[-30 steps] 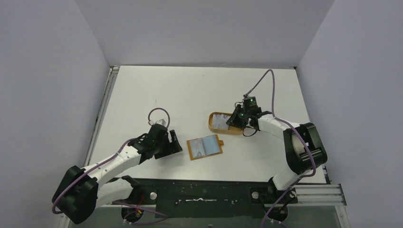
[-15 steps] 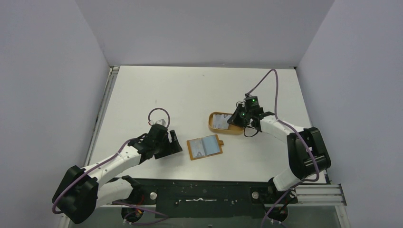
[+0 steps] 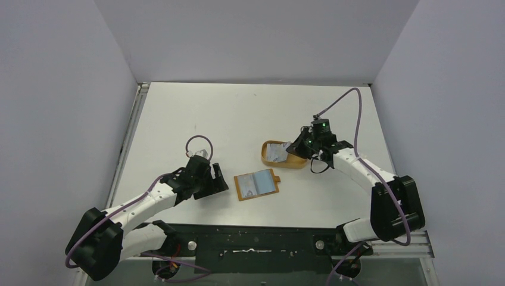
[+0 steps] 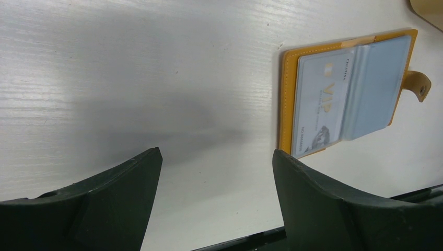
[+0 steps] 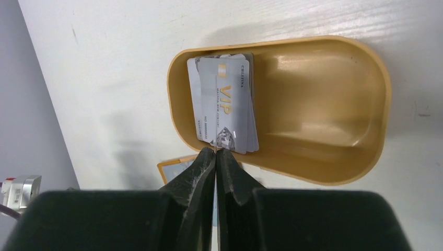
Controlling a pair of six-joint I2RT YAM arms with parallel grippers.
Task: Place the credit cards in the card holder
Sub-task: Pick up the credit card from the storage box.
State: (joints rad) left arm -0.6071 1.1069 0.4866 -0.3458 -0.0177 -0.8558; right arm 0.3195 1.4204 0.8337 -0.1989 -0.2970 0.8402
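My right pincer [image 5: 216,152] was clamped shut on one credit card [image 5: 216,112], the tray's [image 5: 324,104] other cards [image 5: 232,120] lying just beyond its fingertips [image 5: 201,168].

cards [image 5: 224,104] stacked in tray's [image 5: 324,104] left end; card holder [image 3: 256,184] lies open on bench [image 3: 238,119], before and left of tray.

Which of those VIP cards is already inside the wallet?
The single card in the open card holder's clear pocket; the other cards lie stacked in the orange tray.
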